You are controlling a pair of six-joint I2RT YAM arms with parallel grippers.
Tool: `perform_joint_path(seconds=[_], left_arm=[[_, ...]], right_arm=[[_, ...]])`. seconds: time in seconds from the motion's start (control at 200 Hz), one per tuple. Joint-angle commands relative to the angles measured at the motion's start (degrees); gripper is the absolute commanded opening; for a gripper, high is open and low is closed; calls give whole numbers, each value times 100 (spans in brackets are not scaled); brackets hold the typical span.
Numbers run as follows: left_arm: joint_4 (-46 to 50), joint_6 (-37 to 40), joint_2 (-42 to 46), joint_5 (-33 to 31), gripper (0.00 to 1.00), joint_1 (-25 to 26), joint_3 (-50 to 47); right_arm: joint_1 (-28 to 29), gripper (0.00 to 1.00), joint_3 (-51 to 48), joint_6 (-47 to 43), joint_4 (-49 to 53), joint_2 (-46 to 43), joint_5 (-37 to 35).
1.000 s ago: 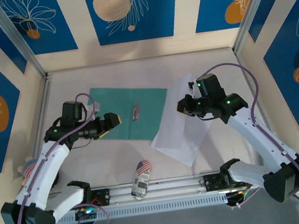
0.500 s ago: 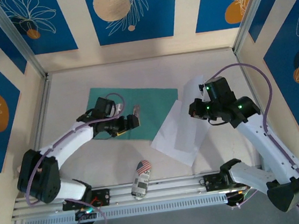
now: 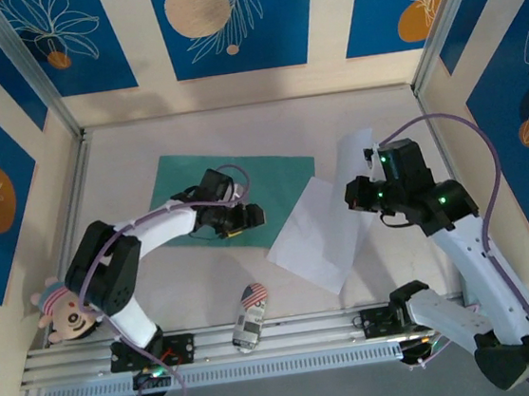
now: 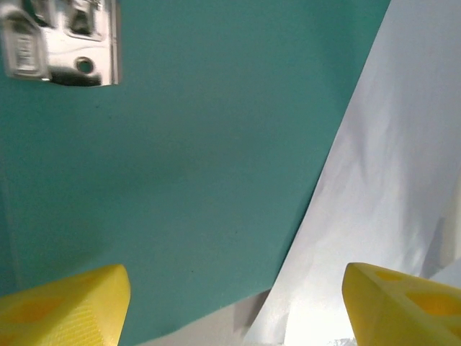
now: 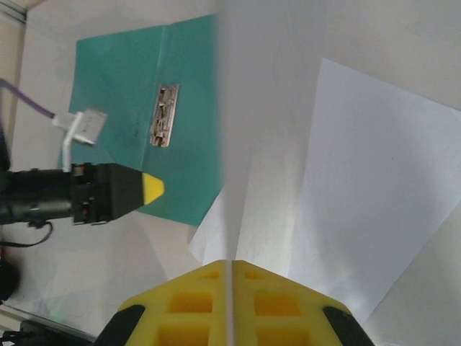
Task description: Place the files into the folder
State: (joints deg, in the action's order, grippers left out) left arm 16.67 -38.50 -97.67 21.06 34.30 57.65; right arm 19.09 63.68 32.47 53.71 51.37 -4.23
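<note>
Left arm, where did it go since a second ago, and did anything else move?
The left gripper swept right across the green folder to its near edge, jaws open. The right gripper, shut on one paper sheet, carried it rightward. The other sheet and toy car stayed put.

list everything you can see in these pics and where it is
folder: one, teal-green, open flat on the table, left of centre
metal clip: one, silver, on the folder's crease
flat sheet: one, white, lying right of the folder
held sheet: one, white, lifted at the right
toy car: one, silver, near edge, centre
flag-patterned oval: one, red-white-blue, just beyond the toy car
doll: one, striped hat, near-left corner
left gripper: one, yellow-tipped, open over the folder
right gripper: one, yellow-tipped, shut on the held sheet
</note>
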Motion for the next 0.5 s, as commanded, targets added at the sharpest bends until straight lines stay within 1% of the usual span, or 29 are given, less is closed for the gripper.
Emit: perform_joint_path(seconds=[0.0, 0.345, 0.495], left_arm=[[-97, -16, -243, -123, 77, 186, 228], [-428, -164, -944, 72, 70, 694, 466], [-506, -160, -1228, 197, 62, 848, 590]], right_arm=[[-33, 0, -49, -271, -68, -191, 143], [-82, 0, -5, -320, 37, -254, 106], [-111, 0, -5, -312, 56, -251, 114]])
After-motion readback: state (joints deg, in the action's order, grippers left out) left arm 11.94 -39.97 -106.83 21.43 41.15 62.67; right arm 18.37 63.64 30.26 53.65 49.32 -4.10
